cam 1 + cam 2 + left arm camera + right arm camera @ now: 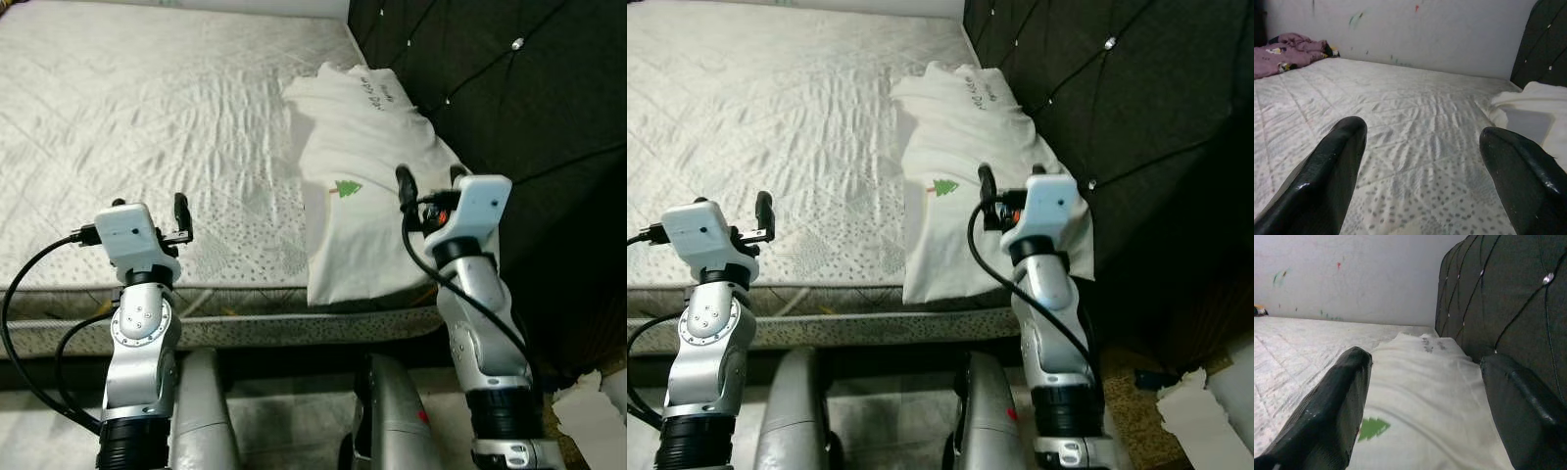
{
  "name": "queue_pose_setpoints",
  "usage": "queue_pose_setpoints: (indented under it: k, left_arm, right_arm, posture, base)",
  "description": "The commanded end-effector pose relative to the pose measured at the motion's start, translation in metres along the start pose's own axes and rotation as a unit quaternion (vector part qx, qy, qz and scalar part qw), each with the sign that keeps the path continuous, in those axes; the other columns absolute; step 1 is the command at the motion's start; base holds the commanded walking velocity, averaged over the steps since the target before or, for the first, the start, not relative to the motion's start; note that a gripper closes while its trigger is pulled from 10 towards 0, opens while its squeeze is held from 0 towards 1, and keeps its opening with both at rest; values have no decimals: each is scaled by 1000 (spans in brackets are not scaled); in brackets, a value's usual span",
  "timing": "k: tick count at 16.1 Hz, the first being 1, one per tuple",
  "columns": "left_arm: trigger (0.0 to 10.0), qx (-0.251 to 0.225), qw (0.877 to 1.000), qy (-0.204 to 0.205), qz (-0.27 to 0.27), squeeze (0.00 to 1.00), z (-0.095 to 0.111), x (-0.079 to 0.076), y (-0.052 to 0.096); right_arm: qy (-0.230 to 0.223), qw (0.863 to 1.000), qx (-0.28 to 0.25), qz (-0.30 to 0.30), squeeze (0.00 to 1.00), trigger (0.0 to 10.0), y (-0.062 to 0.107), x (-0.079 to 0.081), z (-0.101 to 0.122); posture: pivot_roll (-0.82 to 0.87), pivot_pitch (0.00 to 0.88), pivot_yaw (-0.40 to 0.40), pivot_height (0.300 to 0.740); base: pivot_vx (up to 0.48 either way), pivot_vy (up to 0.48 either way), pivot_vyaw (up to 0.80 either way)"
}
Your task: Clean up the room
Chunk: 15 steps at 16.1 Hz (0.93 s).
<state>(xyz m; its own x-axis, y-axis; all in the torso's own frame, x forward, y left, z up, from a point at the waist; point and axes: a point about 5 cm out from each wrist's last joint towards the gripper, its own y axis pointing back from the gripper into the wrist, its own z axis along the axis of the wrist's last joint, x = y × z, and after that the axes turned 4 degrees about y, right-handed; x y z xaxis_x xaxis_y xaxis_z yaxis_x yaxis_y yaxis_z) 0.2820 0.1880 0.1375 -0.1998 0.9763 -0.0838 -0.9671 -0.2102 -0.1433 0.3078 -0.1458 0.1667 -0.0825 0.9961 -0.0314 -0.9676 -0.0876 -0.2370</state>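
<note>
Both grippers hover low over the near edge of the bed: the left gripper [1420, 171] above bare quilted mattress [147, 108], the right gripper [1425, 401] above a white cloth [362, 176] — each with fingers spread apart, holding nothing. The cloth lies against the dark tufted headboard [509, 88], bearing a small green tree print [347, 187] and overhanging the mattress edge. From the left wrist, a pink garment heap [1288, 51] lies at the far corner.
</note>
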Motion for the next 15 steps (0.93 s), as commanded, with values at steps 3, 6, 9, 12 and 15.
queue_pose_setpoints:
  k: [3,6,9,12,15]
  left_arm:
    - [10000,-2,1000,-1,-11,0,3,-4,-7]
    - [10000,-6,1000,-3,-13,0,4,-7,-11]
    - [10000,-7,999,-44,12,0,4,-7,-15]
    - [10000,-27,998,-48,-20,0,2,2,-12]
    - [10000,-11,999,-42,-12,0,-5,10,2]
  right_arm:
    - [-4,1000,2,-12,0,10000,-8,-5,1]
    - [-3,1000,-2,-10,0,10000,-12,-4,3]
    - [2,1000,-4,-17,0,10000,-13,-8,3]
    - [14,1000,0,-22,0,10000,-8,-14,-1]
    - [50,997,49,-21,0,10000,12,-23,-26]
  posture:
    - [25,0,-58,647]
    - [18,0,-59,677]
    - [10,0,-52,707]
    - [5,0,-47,740]
    - [10,0,-57,740]
  base:
    - [0,0,0]
    - [0,0,0]
    - [0,0,0]
    - [0,0,0]
    - [0,0,0]
